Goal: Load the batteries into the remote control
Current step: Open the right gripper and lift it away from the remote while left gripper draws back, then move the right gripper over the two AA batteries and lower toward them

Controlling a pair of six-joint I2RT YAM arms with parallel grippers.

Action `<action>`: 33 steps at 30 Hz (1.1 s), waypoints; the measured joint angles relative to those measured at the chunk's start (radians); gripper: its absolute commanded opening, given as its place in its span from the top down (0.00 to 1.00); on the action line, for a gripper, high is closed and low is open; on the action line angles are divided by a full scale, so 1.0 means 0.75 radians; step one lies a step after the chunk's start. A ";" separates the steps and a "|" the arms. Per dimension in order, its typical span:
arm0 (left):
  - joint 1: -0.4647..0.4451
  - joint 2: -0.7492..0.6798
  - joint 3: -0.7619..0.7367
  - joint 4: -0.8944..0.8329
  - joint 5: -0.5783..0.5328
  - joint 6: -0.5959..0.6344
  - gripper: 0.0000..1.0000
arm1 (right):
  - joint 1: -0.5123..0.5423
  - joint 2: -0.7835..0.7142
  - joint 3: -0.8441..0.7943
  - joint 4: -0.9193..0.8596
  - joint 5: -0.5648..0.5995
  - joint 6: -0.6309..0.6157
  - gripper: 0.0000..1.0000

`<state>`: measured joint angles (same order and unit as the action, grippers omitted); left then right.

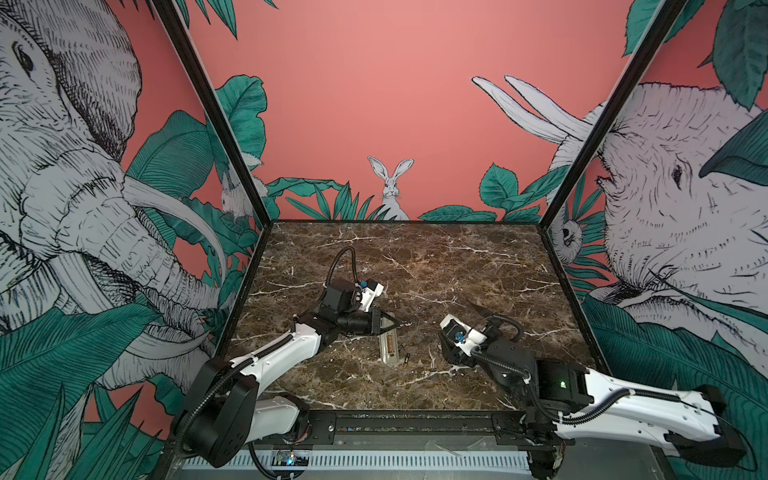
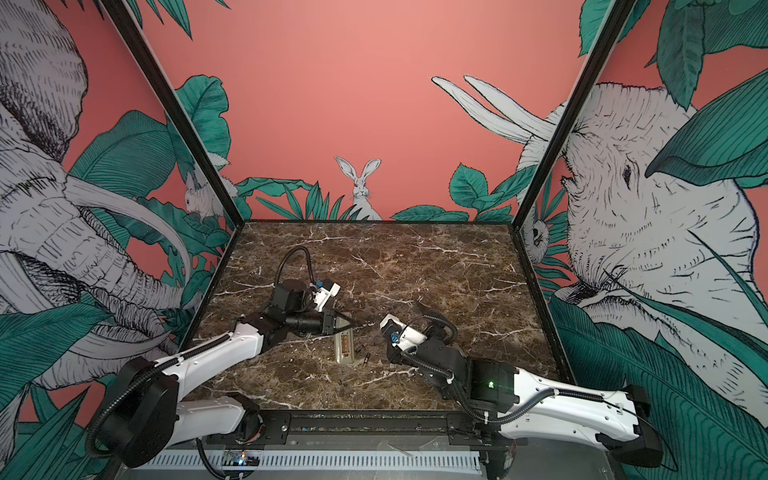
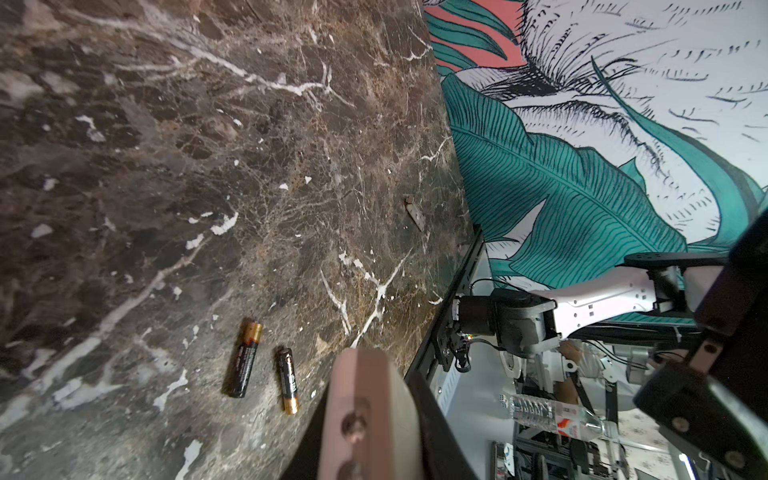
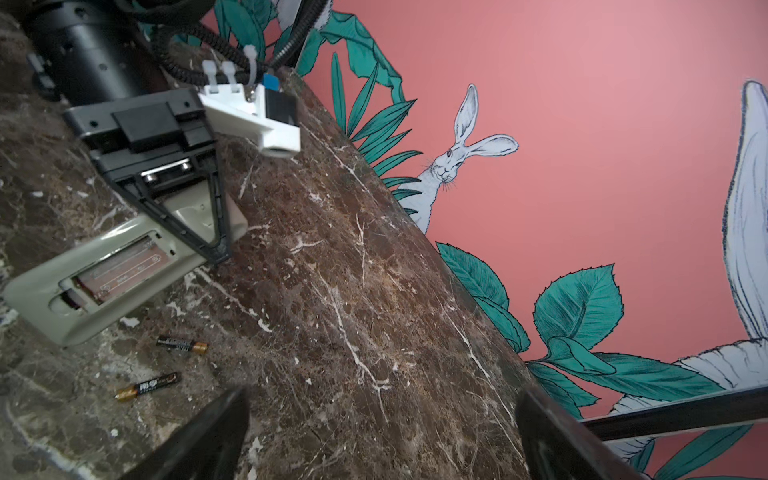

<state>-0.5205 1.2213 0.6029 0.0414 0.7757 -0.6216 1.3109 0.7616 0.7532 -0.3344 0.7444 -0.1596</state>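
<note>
2 arms over the marble table [image 1: 415,257]: left gripper [image 1: 392,324] is clamped on the far end of the remote control [image 1: 390,351], held up off the table, back-up with its battery bay [image 4: 120,266] uncovered; right gripper [image 4: 378,409] hangs near, jaws wide apart and empty. The 2 batteries [image 4: 181,344] lie loose just beside the remote's near end, gold ends opposite. Best, I judge: pinch 1 across its middle, match polarity to the bay marks, press it flat.

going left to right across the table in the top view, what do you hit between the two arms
remote control → first battery → second battery → right gripper, open. The left gripper, shut on the remote control's far end, overlaps it, so it has no place in the order.
</note>
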 measured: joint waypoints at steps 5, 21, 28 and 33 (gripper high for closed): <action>0.022 -0.120 -0.005 -0.081 -0.075 0.081 1.00 | -0.030 0.107 0.114 -0.239 -0.038 0.268 0.01; 0.087 -0.363 -0.108 -0.208 -0.406 0.167 1.00 | -0.080 0.572 0.164 -0.321 -0.347 0.715 0.03; 0.087 -0.411 -0.205 -0.185 -0.415 0.166 1.00 | -0.085 0.772 0.158 -0.152 -0.410 0.813 0.07; 0.087 -0.460 -0.255 -0.155 -0.406 0.162 1.00 | -0.085 0.866 0.152 -0.046 -0.424 0.862 0.08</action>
<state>-0.4553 0.8764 0.4118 -0.0746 0.4709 -0.5003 1.2469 1.4113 0.8673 -0.3687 0.4263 0.4870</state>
